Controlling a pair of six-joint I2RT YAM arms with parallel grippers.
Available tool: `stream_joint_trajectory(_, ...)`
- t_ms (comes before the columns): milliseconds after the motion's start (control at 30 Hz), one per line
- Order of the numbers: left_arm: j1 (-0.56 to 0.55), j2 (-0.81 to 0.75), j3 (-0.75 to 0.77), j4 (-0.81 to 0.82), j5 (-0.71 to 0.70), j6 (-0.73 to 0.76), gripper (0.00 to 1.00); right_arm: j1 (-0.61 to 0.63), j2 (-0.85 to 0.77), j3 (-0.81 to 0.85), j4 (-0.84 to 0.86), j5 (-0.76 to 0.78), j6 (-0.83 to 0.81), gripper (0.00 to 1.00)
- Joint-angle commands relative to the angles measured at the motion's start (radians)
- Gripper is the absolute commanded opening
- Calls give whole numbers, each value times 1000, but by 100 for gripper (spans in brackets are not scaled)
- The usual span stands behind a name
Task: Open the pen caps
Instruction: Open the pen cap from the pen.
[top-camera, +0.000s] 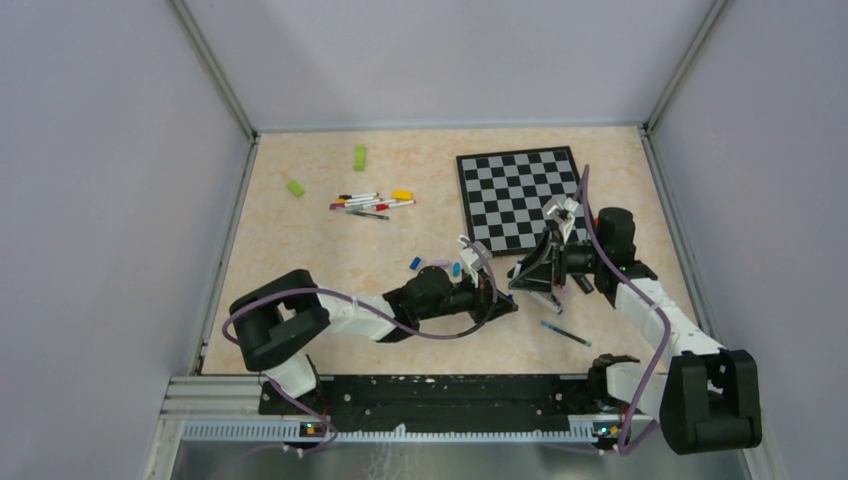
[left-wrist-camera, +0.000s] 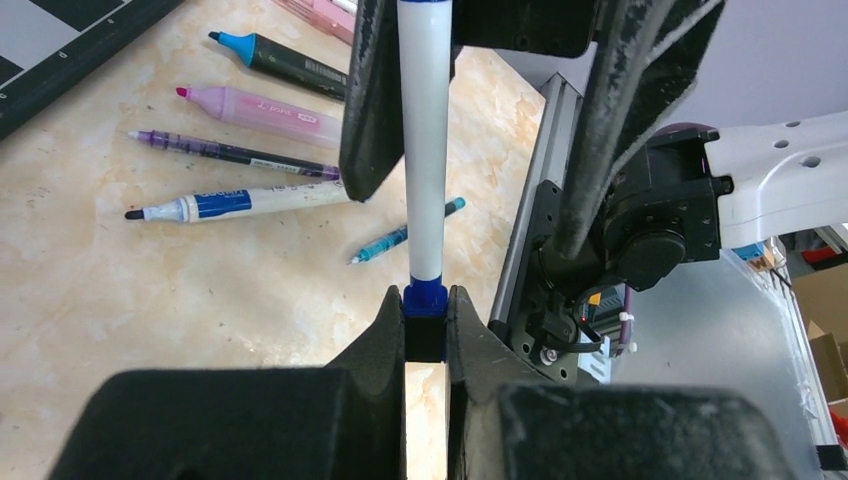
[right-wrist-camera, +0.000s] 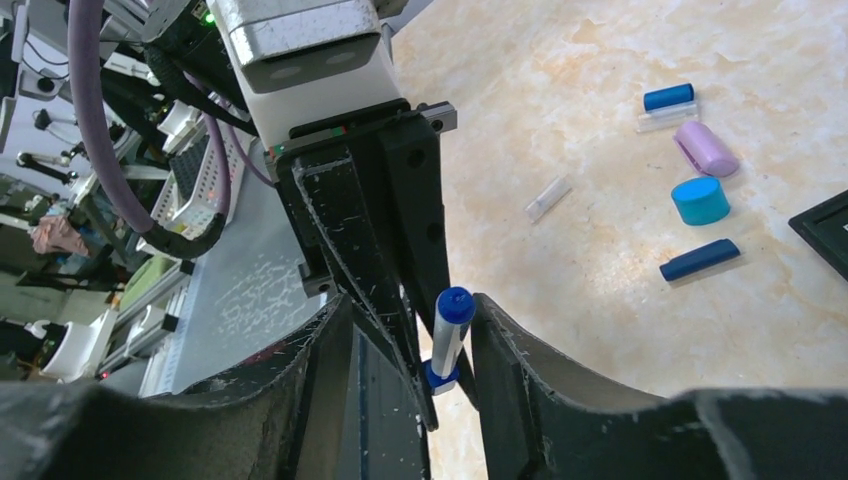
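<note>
**Left tool** (left-wrist-camera: 425, 312): pressed together on the short dark-blue pen cap (left-wrist-camera: 425, 335), pinching its sides. **Right tool** (right-wrist-camera: 412, 330): spread, its fingers flanking the white-barrelled pen (left-wrist-camera: 425, 150) without clamping it.

The pen is held off the beige marbled counter (top-camera: 300, 250), at 7 o'clock of the black-and-white chessboard (top-camera: 515, 195), and its cap is not yet off.

You should close the right tool squarely on the barrel, near the cap. Then draw the tools apart straight along the pen's axis, since a sideways pull would likely let it slip.

The cap is smooth and opaque, with a brighter blue collar where it meets the barrel. The pen's far end is blue too.
</note>
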Motion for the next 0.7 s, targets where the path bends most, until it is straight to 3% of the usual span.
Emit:
stream_joint_trajectory(0,13,-36,4,60,-4,15,0,27,-1,35,0,-33,-24,46)
stream_joint_trajectory(133,15,-31,31,51,8,25,0,45,16,39,-5,-20,-19,39)
stream_joint_trajectory(200,16,-25,37,52,19,25,0,51,25,47,-6,-16,-11,3)
stream_joint_trajectory(233,15,-23,36,56,24,25,0,50,30,54,-8,-17,-10,0)
stream_joint_trajectory(400,17,-24,0,51,46,15,0,38,19,150,-90,-19,-68,0)
stream_joint_trajectory(533,17,-36,-57,25,107,-4,0,-7,94,388,-267,-15,-148,0)
stream_joint_trajectory(667,18,-84,-116,-7,163,-2,0,-16,157,590,-269,-20,-61,0)
